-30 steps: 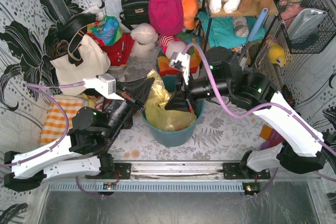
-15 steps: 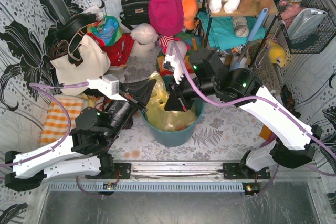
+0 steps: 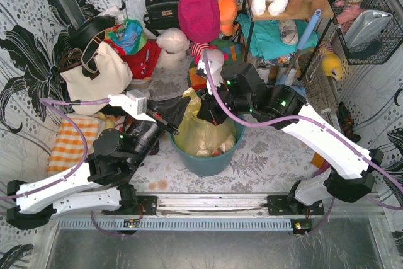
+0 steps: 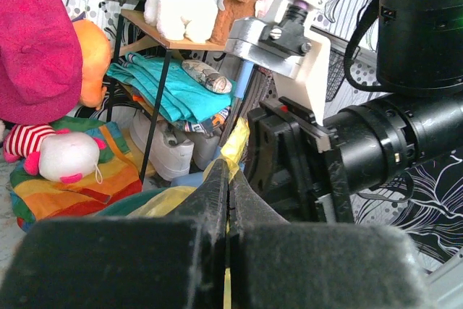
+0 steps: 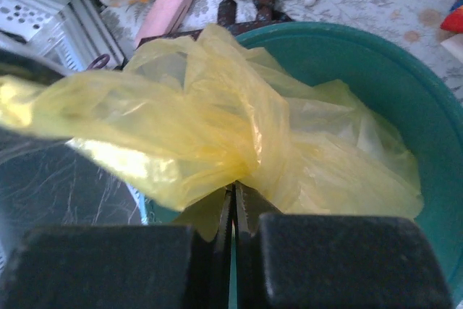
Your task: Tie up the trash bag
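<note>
Since your left pincer [image 4: 228, 179] and right pincer [image 5: 233, 193] each clamp the thin, crinkly yellow-green plastic trash bag [image 5: 217, 128], its gathered neck runs crosswise between them (both equally near).

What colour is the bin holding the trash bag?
Teal. The bin shows best in the right wrist view, around the translucent yellow trash bag.

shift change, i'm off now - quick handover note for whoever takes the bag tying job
Left gripper: shut on a strip of the trash bag.
Right gripper: shut on the bag's bunched neck.
The bag sits in the teal bin, top gathered above the rim.
Done: top gathered, one wrap looks formed at the neck.
Left: pull the knot tight, then release; tightness cannot be judged.
</note>
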